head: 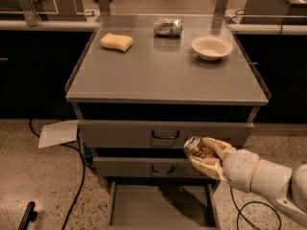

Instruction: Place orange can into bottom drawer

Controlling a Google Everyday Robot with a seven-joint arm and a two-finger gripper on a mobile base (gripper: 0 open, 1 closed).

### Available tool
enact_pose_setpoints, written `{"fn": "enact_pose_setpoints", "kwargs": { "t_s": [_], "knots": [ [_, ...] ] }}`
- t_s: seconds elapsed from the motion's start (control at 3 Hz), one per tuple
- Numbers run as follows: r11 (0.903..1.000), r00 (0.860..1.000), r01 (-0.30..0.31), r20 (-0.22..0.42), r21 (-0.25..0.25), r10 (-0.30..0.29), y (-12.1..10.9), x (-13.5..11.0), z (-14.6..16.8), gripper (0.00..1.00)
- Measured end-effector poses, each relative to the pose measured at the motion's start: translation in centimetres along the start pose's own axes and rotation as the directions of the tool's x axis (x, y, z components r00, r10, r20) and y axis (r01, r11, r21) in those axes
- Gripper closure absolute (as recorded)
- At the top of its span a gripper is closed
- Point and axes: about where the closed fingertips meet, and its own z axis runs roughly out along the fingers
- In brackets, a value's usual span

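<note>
My gripper [204, 155] comes in from the lower right and is shut on the orange can [196, 147], whose shiny silver end faces up-left. It holds the can in front of the two handle-fronted drawers, above the right part of the bottom drawer [160, 207]. That drawer is pulled out as a shallow tray with a plain grey floor, and nothing lies in it.
On the cabinet top [163, 75] lie a yellow sponge [116, 41], a silver-green-white can [168, 27] on its side and a white bowl [212, 47]. A sheet of paper [57, 133] and cables lie on the floor to the left.
</note>
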Motion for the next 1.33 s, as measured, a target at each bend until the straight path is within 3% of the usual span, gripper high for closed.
{"fn": "enact_pose_setpoints", "kwargs": {
  "t_s": [0.33, 0.67, 1.0, 1.33],
  "knots": [
    [0.9931, 0.993, -0.116, -0.017, 0.014, 0.116, 0.1, 5.8, 0.6, 1.00],
    [0.9931, 0.993, -0.116, -0.017, 0.014, 0.117, 0.1, 5.8, 0.6, 1.00],
    [0.9862, 0.986, -0.164, -0.014, 0.020, 0.165, 0.7, 8.6, 0.9, 1.00],
    [0.9658, 0.966, -0.258, -0.007, 0.028, 0.258, 0.6, 14.4, 2.5, 1.00]
  ]
}}
